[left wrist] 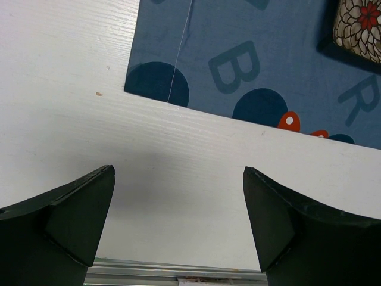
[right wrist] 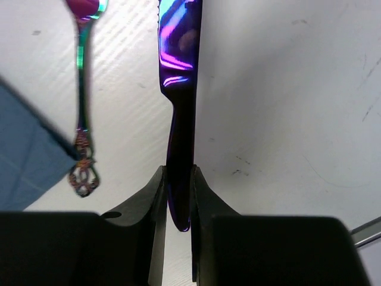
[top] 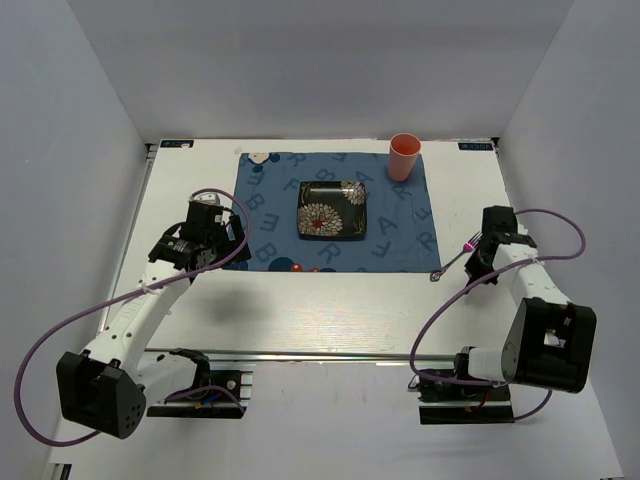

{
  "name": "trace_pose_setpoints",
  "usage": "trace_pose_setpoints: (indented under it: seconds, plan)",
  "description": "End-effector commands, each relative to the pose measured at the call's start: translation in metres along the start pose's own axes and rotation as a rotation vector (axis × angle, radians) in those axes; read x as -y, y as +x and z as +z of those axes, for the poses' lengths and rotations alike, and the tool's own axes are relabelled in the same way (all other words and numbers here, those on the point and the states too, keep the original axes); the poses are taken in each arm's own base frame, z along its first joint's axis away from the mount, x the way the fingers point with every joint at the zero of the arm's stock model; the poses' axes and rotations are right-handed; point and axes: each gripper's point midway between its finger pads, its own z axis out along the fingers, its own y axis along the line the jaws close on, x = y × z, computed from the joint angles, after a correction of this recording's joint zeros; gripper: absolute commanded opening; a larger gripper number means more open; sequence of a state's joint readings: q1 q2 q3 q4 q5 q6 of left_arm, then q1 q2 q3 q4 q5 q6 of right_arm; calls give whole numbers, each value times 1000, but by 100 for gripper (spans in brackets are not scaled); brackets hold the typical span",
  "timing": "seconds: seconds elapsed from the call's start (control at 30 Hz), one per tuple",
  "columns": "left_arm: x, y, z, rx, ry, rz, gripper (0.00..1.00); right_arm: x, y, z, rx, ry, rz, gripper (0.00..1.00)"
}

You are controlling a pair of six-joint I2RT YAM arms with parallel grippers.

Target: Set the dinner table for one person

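Observation:
The white dinner table carries a blue letter-printed mat with a black floral square plate at its middle. A pink cup stands at the mat's far right corner. My right gripper is right of the mat, low over the table. In the right wrist view it is shut on the handle of an iridescent purple knife. An iridescent fork lies just left of the knife, its ornate handle end by the mat's corner. My left gripper is open and empty beside the mat's near left corner.
A metal rail runs along the table's near edge and shows in the left wrist view. The fork lies off the mat's near right corner. White walls enclose the table on three sides. Purple cables loop from both arms.

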State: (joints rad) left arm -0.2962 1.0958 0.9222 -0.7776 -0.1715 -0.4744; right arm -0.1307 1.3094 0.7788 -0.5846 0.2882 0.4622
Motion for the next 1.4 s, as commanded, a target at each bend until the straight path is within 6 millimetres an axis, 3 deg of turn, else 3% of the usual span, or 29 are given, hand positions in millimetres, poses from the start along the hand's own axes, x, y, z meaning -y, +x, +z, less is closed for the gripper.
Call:
trace_pose_setpoints:
  seconds: [0.0, 0.07, 0.1, 0.23, 0.37, 0.5, 0.67, 0.93, 1.37]
  plan:
    - [2, -5, -5, 29, 26, 1, 98, -22, -26, -18, 68, -31, -63, 0]
    - [2, -5, -5, 30, 24, 1, 98, -48, -32, -26, 74, -117, -127, 0]
    - [2, -5, -5, 34, 26, 1, 98, -68, -25, -28, 65, -158, -201, 0]
    - [6, -6, -8, 38, 52, 6, 98, -115, -25, -37, 77, -275, -318, 0]
    - [11, -7, -10, 50, 87, 12, 98, -153, -18, -29, 47, -307, -422, 0]
    - [12, -6, -7, 38, 86, 17, 98, -177, -28, -25, 66, -288, -485, 0]
    - [18, -7, -11, 46, 127, 26, 98, -192, -27, -14, 46, -344, -565, 0]
    - [18, -7, -12, 61, 126, 27, 98, -197, -20, 13, 15, -349, -669, 0]
    - [19, -5, -7, 47, 121, 32, 98, -198, -24, 26, 0, -333, -645, 0]
